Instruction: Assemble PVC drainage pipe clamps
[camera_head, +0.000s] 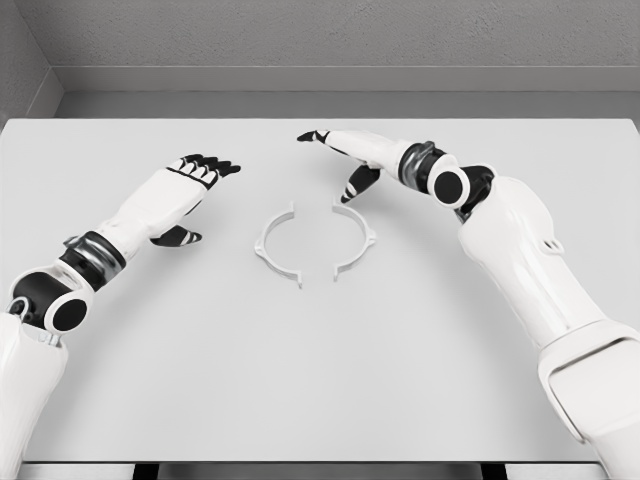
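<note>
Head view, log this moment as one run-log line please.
left hand open, left of clamp halves | right hand open, above right clamp half | left clamp half apart from it, on table | unjoined

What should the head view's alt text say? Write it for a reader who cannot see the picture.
Two white half-ring clamp pieces, the left half and the right half, lie facing each other on a white table, gaps between their ends. The left hand is open left of them; the right hand is open over the right half's far end.
</note>
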